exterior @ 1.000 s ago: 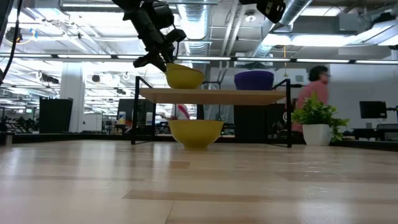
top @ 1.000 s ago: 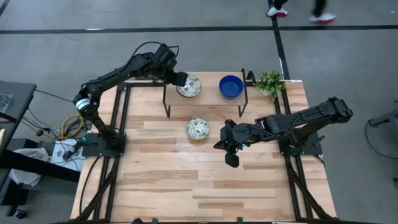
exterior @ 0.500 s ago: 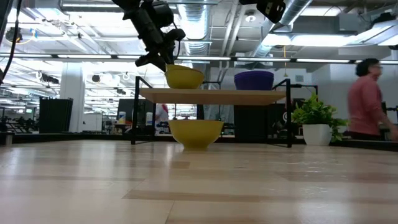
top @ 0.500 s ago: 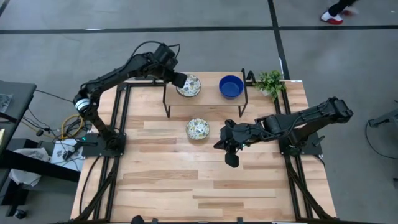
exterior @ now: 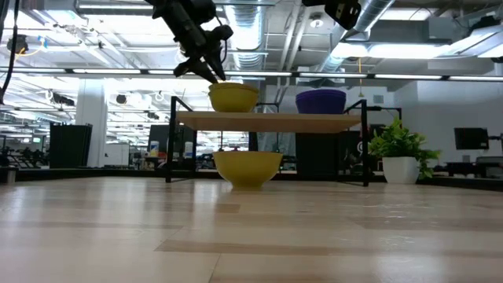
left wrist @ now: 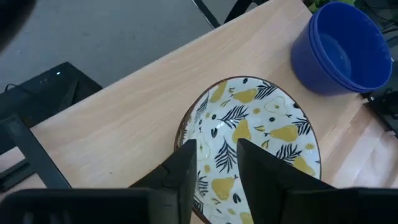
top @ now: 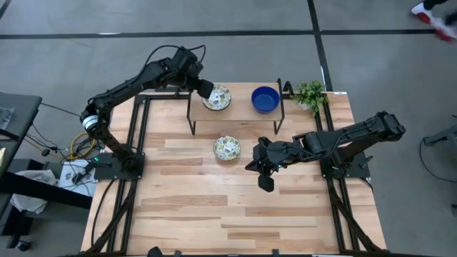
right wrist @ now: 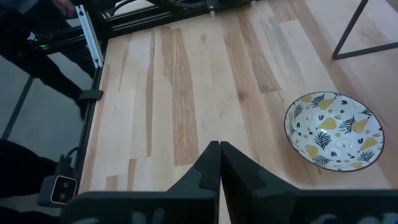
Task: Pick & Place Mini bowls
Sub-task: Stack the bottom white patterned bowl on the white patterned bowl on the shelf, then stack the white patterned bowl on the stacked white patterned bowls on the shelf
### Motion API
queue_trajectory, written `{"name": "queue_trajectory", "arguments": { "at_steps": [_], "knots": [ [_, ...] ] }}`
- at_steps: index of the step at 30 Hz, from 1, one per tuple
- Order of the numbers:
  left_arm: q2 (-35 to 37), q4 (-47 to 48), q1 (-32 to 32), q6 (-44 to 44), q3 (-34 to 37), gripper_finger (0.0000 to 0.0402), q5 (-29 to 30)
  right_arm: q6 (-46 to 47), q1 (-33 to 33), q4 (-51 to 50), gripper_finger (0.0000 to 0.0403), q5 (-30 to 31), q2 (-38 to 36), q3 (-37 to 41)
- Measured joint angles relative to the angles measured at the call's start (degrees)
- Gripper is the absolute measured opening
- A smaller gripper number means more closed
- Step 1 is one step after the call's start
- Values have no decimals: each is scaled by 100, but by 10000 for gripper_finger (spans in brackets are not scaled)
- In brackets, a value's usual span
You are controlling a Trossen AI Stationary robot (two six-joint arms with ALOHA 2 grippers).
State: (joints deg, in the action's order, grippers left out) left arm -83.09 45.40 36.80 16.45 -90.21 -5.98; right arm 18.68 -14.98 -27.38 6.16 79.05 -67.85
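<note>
A cream bowl with a yellow pear pattern (top: 217, 98) sits on its base on the left end of a small raised shelf (top: 240, 102). Beside it on the shelf stands a cobalt blue bowl (top: 265, 99), perhaps a nested stack (left wrist: 344, 48). A second patterned bowl (top: 227, 148) rests on the table in front of the shelf. My left gripper (left wrist: 214, 152) is open. It hovers just over the shelf bowl's left rim (exterior: 220, 83). My right gripper (top: 265, 183) is shut and hangs over bare table, right of the table bowl (right wrist: 336, 130).
The shelf has thin black metal legs (exterior: 170, 149) and stands at the table's far edge. A small potted plant (top: 309, 94) stands to its right at the far right corner. Bare wood runs across the near half of the table (top: 228, 214).
My left gripper has risen a little off the shelf bowl's rim and drawn slightly toward the table's far left. The bowl stays on the shelf. A person crossed the room behind the table and has almost left the view.
</note>
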Motion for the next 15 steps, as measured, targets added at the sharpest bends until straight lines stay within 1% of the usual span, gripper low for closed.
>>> {"name": "queue_trajectory", "arguments": {
  "at_steps": [4,7,10,13,15],
  "knots": [
    [22,-112,-9,-16,0,134,46,92,0,2,1,-6,0,0],
    [24,-229,-113,-84,-2,142,6,114,0,2,1,-14,0,0],
    [24,-242,-355,-152,-2,144,-51,149,0,18,1,-12,0,0],
    [75,-236,-646,-453,-2,144,-382,144,0,45,1,17,0,0],
    [188,-237,-886,-558,-2,141,-457,144,0,23,1,124,0,0]
  ]
}}
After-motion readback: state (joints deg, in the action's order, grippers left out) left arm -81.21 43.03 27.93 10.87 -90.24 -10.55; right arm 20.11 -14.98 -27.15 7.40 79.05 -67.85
